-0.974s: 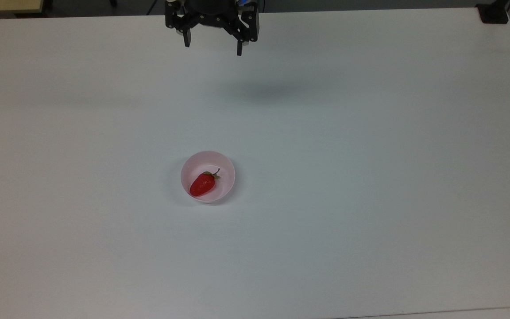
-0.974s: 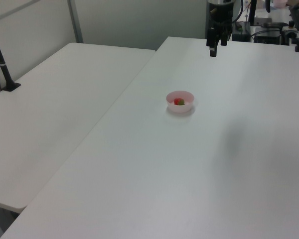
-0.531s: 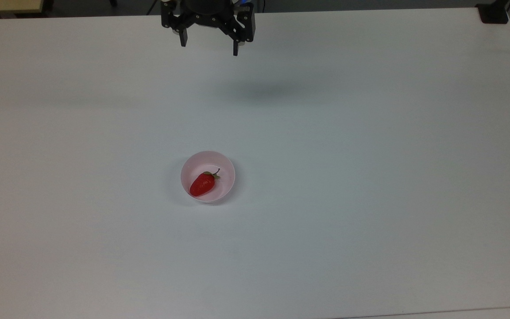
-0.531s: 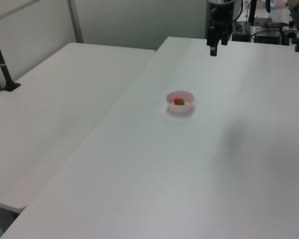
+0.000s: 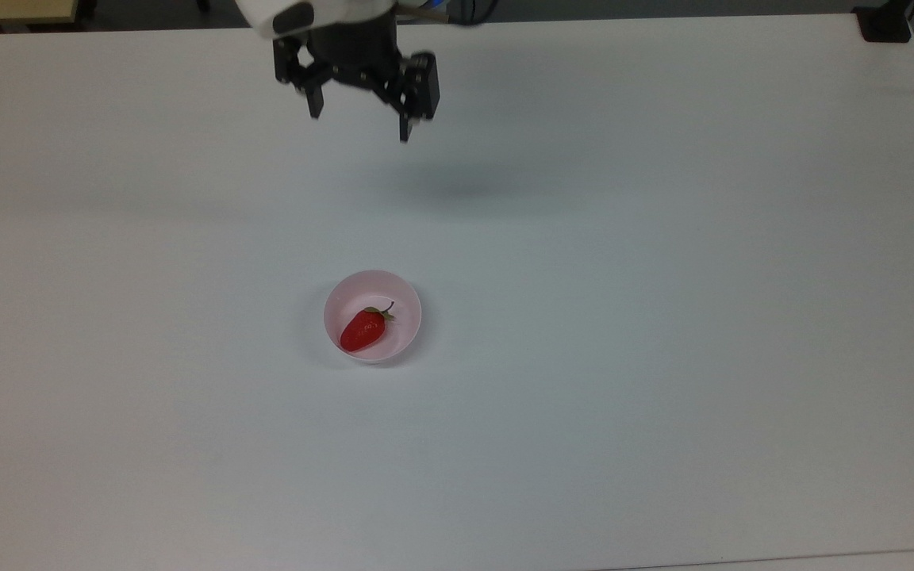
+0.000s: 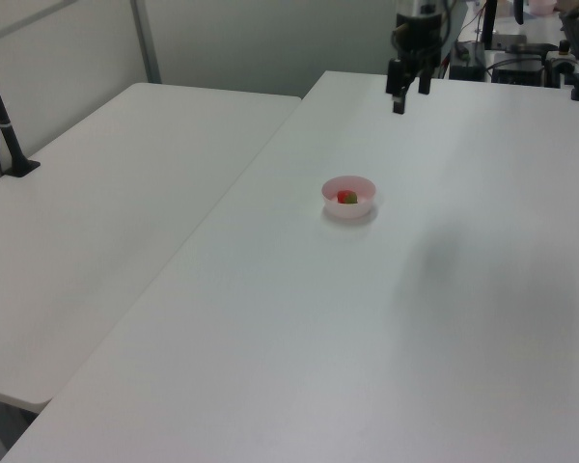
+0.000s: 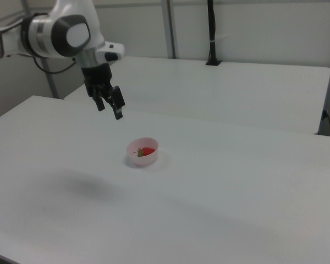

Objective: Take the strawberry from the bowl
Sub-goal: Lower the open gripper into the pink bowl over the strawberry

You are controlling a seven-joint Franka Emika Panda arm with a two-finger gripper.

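Note:
A glossy red strawberry (image 5: pixel 362 330) with a green cap lies inside a small pale pink bowl (image 5: pixel 405 304) on the white table (image 5: pixel 663 317). The bowl (image 6: pixel 363 187) holds the strawberry (image 6: pixel 346 197) in the left view, and the strawberry (image 7: pixel 147 150) rests in the bowl (image 7: pixel 140 160) in the right view. My gripper (image 5: pixel 359 127) hangs high over the table, far above the bowl in the top view, open with nothing between its fingers. The gripper (image 7: pixel 110 110) shows up and to the left of the bowl in the right view, and the gripper (image 6: pixel 403 102) is beyond the bowl in the left view.
A second white table (image 6: pixel 116 183) adjoins on the left view's left. A black post on a foot (image 6: pixel 10 145) stands at that table's far edge. Another black mount (image 5: pixel 884 25) sits at the top view's upper right corner. Equipment and cables (image 6: pixel 531 58) stand behind the table.
The gripper has moved down the top view toward the bowl and slightly left, with the arm's white link now in sight. Its fingers stay open. Bowl and strawberry have not moved.

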